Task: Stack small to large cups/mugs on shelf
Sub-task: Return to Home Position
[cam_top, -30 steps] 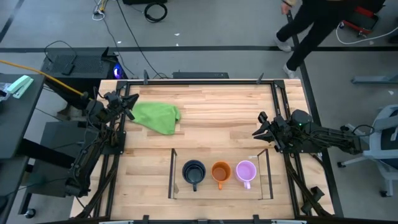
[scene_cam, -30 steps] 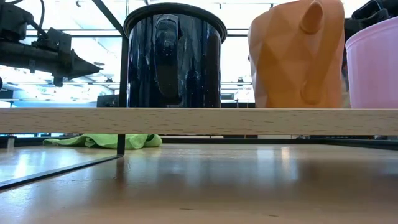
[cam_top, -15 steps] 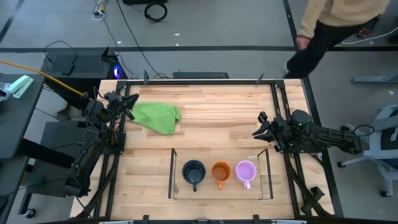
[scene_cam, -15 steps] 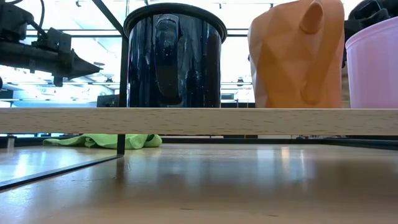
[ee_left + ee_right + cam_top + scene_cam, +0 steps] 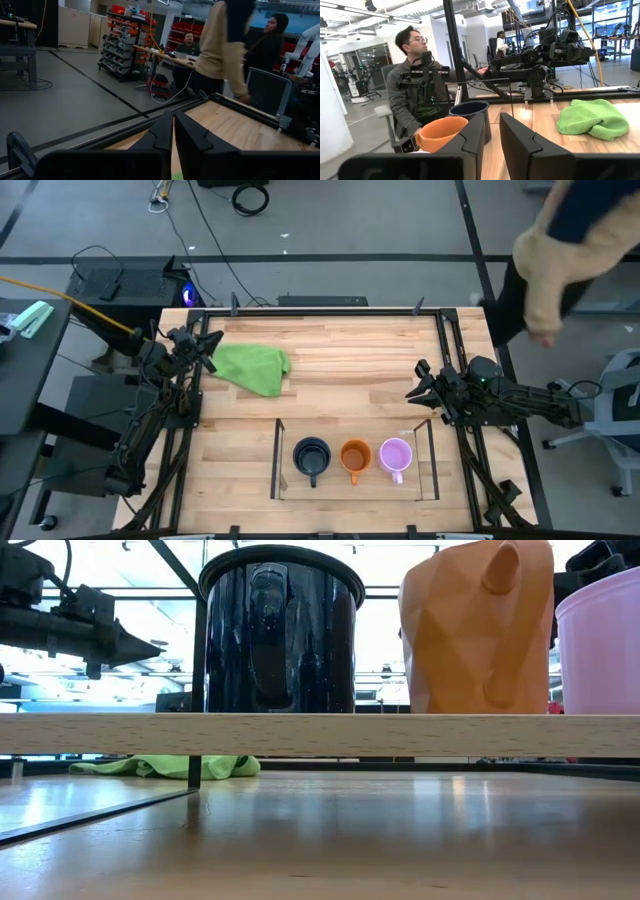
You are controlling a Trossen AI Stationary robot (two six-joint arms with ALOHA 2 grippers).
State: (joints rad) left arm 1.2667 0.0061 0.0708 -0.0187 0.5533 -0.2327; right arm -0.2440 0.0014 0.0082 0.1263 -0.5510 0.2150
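Three mugs stand side by side on the wooden floor of the clear-sided shelf (image 5: pixel 277 460) near the table's front edge: black (image 5: pixel 311 456), orange (image 5: pixel 354 456) and light purple (image 5: pixel 395 455), handles toward the near edge. In the low view the black (image 5: pixel 280 635), orange (image 5: pixel 475 625) and purple (image 5: pixel 600 645) mugs stand upright on the shelf floor (image 5: pixel 320 735). My left gripper (image 5: pixel 212 343) is shut and empty at the table's left edge. My right gripper (image 5: pixel 412 390) hovers at the right, narrowly open and empty, behind the shelf's right end.
A crumpled green cloth (image 5: pixel 252 367) lies on the table at the far left, beside my left gripper. A person (image 5: pixel 560 250) is beyond the table's far right corner. Bare wood lies between the cloth and the shelf.
Neither arm nor any mug has moved. The person beyond the table's far right corner has walked on toward the right.
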